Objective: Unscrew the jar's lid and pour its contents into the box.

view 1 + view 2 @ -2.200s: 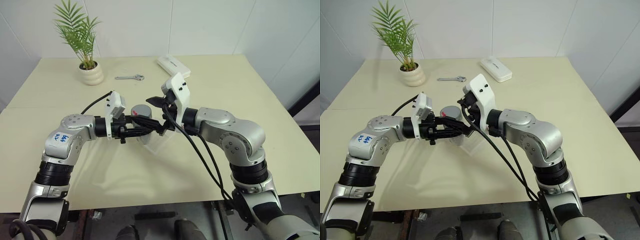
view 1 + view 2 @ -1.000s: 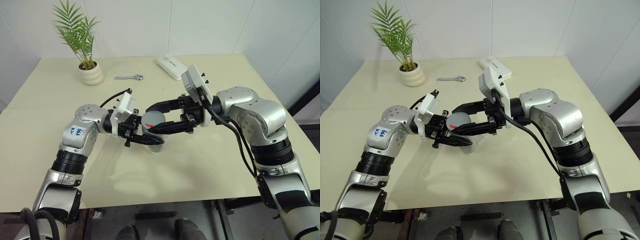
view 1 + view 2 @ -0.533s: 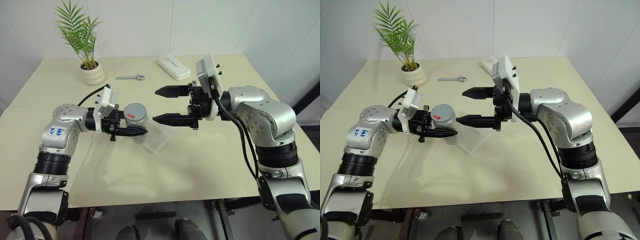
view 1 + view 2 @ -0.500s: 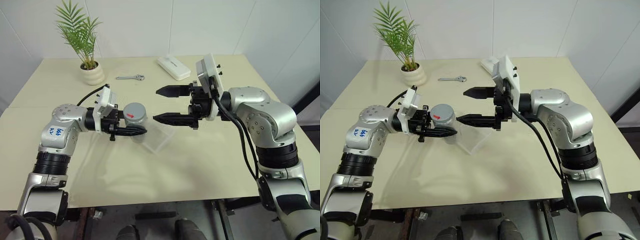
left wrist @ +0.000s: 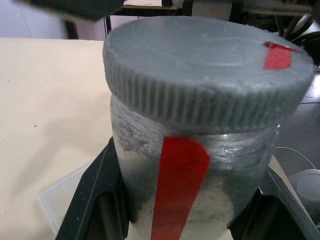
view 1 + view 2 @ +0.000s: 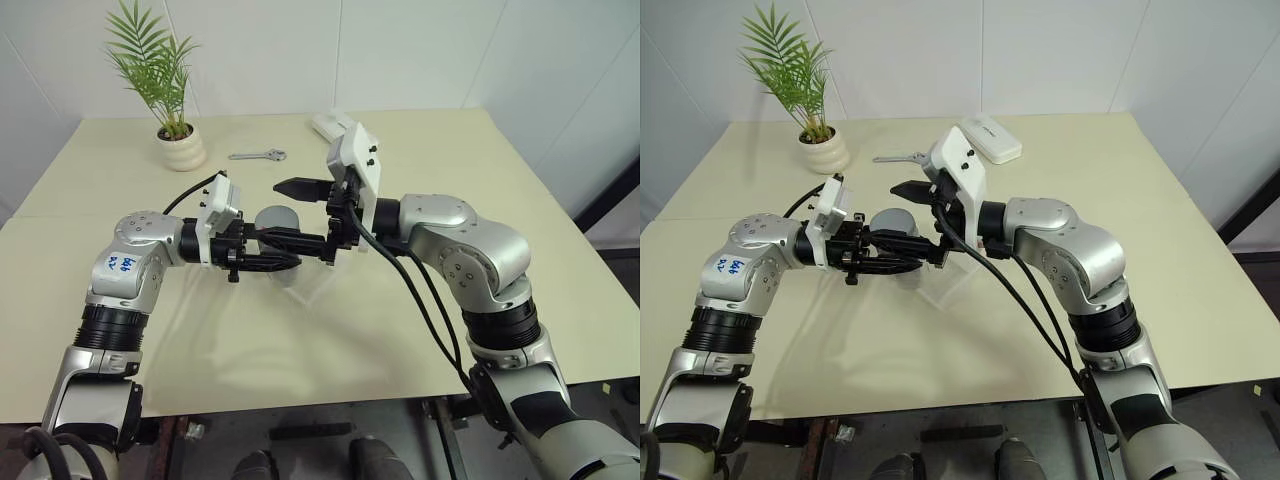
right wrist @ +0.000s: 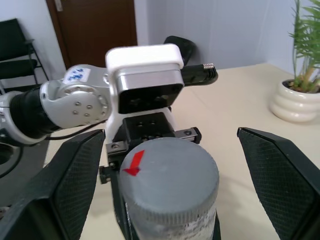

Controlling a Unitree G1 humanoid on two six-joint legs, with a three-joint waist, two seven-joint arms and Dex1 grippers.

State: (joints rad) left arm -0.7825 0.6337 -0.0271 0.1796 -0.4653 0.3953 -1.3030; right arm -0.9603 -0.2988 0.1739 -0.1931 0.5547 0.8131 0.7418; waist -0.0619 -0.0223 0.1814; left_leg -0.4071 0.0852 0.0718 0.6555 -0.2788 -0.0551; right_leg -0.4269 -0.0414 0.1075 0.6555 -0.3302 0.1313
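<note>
While my left gripper reaches level, clamped on the silvery-grey red-striped jar, my right gripper faces it, fingers spread wide around its ribbed grey lid.

Table carries all. Plant pot at far-left corner. Wrench near far edge, just right of pot. Oblong case near far edge, right of wrench, abt mid-width. Box on table centre, nearer the front edge than the wrench is. Jar held above table over box's left part, lid on top of jar. Left gripper comes in from left side, clamped on jar body below lid. Right gripper comes in from right, fingers spread wide, one behind jar, one in front, lid between them.
</note>
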